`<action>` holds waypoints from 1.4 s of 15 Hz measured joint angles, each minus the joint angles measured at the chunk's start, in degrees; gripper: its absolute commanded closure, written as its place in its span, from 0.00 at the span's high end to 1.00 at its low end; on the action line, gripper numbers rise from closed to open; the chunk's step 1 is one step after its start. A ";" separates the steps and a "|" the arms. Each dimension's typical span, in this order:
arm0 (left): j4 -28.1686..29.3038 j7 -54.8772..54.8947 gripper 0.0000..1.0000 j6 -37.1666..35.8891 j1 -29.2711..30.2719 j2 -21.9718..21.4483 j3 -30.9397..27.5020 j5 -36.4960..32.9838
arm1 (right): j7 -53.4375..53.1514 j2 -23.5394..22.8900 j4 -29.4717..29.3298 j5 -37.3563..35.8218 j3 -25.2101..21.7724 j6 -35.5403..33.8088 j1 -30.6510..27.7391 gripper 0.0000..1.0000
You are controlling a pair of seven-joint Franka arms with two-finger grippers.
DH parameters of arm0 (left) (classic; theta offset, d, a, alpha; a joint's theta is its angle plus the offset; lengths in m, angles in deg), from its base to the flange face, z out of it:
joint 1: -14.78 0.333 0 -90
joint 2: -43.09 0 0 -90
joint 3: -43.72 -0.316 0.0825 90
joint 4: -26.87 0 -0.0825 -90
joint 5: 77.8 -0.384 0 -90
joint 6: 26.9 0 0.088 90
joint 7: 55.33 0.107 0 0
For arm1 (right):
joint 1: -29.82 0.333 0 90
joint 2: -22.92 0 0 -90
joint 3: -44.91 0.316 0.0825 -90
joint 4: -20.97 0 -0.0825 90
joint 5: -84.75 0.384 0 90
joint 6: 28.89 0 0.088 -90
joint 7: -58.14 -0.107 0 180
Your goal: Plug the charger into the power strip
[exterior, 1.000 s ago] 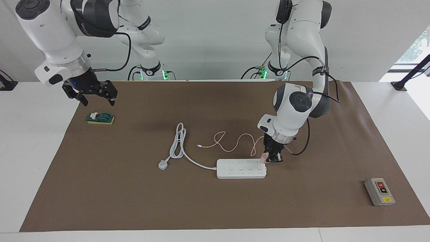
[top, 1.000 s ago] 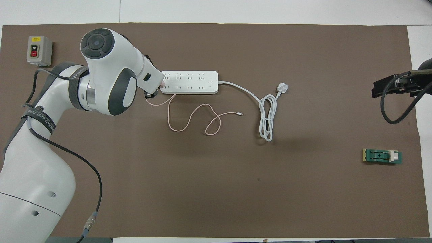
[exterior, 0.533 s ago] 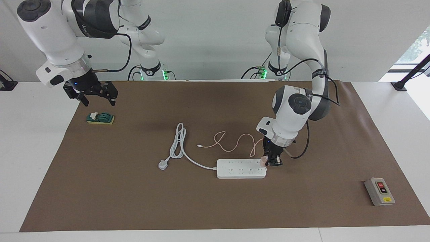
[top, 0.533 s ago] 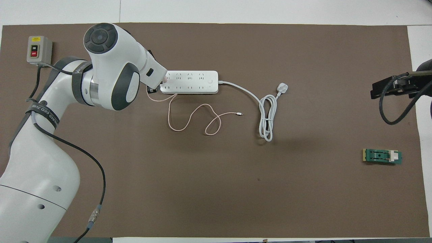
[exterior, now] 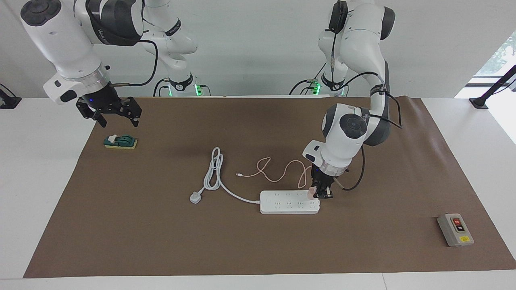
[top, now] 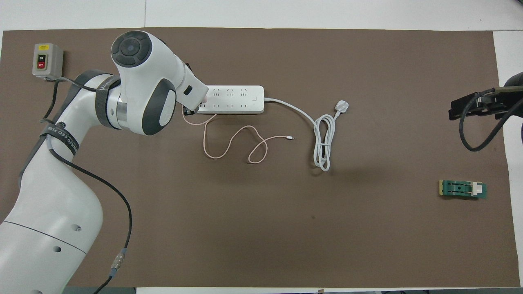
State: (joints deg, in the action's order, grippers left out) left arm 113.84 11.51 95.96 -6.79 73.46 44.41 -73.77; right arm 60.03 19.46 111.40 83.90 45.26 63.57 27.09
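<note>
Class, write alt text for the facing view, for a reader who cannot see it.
The left gripper holds a pink charger down on the end of a white power strip lying on a brown mat, the charger's pink cable looping toward the robots. The right gripper waits open above a green block.

Two white robot arms, one ending in the left gripper (exterior: 321, 196), one in the right gripper (exterior: 117, 117). One long white multi-socket power strip (exterior: 288, 202) at centre, with one thick white cord ending in one three-pin plug (exterior: 195, 197). One pale-pink cube charger (exterior: 311, 193) trailing one thin pink cable (exterior: 278, 171). One grey switch box (exterior: 455, 229), lower right. One green block (exterior: 120, 141), upper left. One brown mat (exterior: 161, 233).
</note>
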 measured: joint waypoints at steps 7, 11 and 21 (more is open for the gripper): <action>0.20 0.02 0.00 -0.31 -0.33 0.01 0.01 0.00 | 1.87 0.01 0.03 0.00 0.00 0.00 -0.01 1.00; 0.19 0.03 0.00 -1.17 -0.58 -0.11 0.01 0.00 | 1.87 0.01 0.04 0.00 -0.04 0.00 -0.08 1.00; 0.19 1.79 0.00 -2.18 -0.64 -0.24 0.00 -0.04 | 1.87 0.01 0.07 0.00 -0.04 0.00 -0.14 1.00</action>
State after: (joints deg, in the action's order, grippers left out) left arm 114.03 13.30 93.78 -7.43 73.22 44.41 -73.81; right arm 61.90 19.47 111.47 83.90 45.22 63.57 26.95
